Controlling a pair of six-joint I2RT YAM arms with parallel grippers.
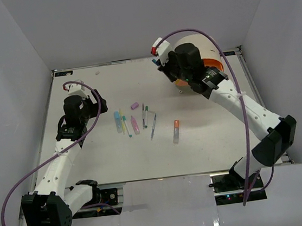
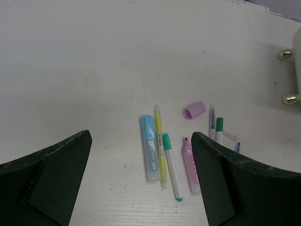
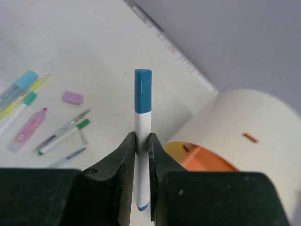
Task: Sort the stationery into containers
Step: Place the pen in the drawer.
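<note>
My right gripper [image 3: 142, 137] is shut on a white pen with a blue cap [image 3: 142, 94], held upright beside the cream round organiser [image 3: 254, 117]. The organiser's orange drawer [image 3: 207, 162] stands pulled out just right of the jaws. In the top view this gripper [image 1: 159, 56] hovers left of the organiser [image 1: 200, 41]. My left gripper [image 2: 141, 136] is open above a blue marker [image 2: 149, 153], a yellow pen [image 2: 160, 141], a green-capped pen [image 2: 171, 169] and a pink marker [image 2: 190, 165]; it touches none of them.
A purple piece [image 1: 135, 105], several thin pens [image 1: 147, 116] and an orange-capped marker [image 1: 176, 131] lie mid-table. Two brass knobs [image 2: 290, 99] show at the right edge of the left wrist view. White walls close in the table on three sides.
</note>
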